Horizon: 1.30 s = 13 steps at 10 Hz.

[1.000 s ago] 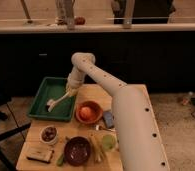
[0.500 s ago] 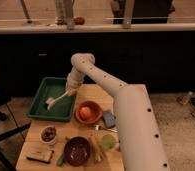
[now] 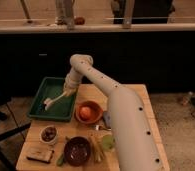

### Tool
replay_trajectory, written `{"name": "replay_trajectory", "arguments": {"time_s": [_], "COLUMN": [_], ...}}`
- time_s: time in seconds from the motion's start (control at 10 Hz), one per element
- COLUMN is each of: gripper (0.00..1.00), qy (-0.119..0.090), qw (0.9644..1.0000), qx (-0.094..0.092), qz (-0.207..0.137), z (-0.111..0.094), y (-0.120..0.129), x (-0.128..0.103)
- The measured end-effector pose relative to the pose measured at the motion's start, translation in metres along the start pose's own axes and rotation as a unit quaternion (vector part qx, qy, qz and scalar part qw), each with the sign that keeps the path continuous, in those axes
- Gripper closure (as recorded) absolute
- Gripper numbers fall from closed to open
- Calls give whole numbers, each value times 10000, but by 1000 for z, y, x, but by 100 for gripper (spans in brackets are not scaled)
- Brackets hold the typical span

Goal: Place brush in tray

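Observation:
The dark-green tray (image 3: pixel 45 86) sits at the back left of the wooden table. The cream-white brush (image 3: pixel 55 99) lies slanted over the tray, its wide head low at the left and its handle running up to the right. My gripper (image 3: pixel 69 91) is at the upper end of the handle, over the tray's right half, on the end of the white arm (image 3: pixel 116 105) that reaches in from the lower right. The brush looks low in the tray; I cannot tell whether it rests on the bottom.
A round orange bowl (image 3: pixel 89 112) with an orange fruit stands right of the tray. A small white bowl (image 3: pixel 49 134), a dark bowl (image 3: pixel 77 150), yellow-green stalks (image 3: pixel 97 148), a green item (image 3: pixel 108 142) and a flat tan packet (image 3: pixel 40 155) lie along the table's front.
The gripper and the brush have shifted slightly left over the tray, perhaps a little lower; the arm has hardly moved.

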Motion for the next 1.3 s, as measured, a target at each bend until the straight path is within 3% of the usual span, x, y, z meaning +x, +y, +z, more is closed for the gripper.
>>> {"name": "replay_trajectory", "arguments": {"time_s": [0.5, 0.9, 1.3], "gripper": [98, 65, 63], "qy": [-150, -101, -97], "qw": [9998, 9999, 9999], "qx": [-104, -74, -58], "qz": [-102, -36, -40], "z": [15, 4, 2], "y": [-6, 2, 1], "x": [-8, 0, -2]}}
